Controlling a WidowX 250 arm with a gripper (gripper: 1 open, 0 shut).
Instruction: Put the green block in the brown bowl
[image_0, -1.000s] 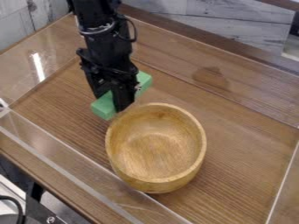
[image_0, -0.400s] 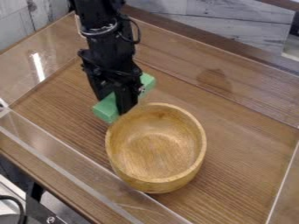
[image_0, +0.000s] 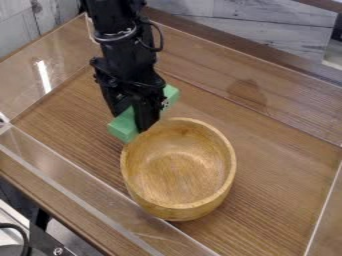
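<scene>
Wooden tabletop (image_0: 60, 118), end effector (image_0: 138, 112) clamped on green block (image_0: 123, 127), brown bowl (image_0: 178, 169) (wide-mouthed) just beside.

In front of you, the round brown bowl (image_0: 178, 190) looks like smooth pale wood with visible grain and a soft sheen; the tabletop (image_0: 254, 130) beneath it is warm brown wood, also grained; your green block (image_0: 131, 122) has a matt, even surface; the robot arm (image_0: 118, 35) looks dark and mostly matt
</scene>
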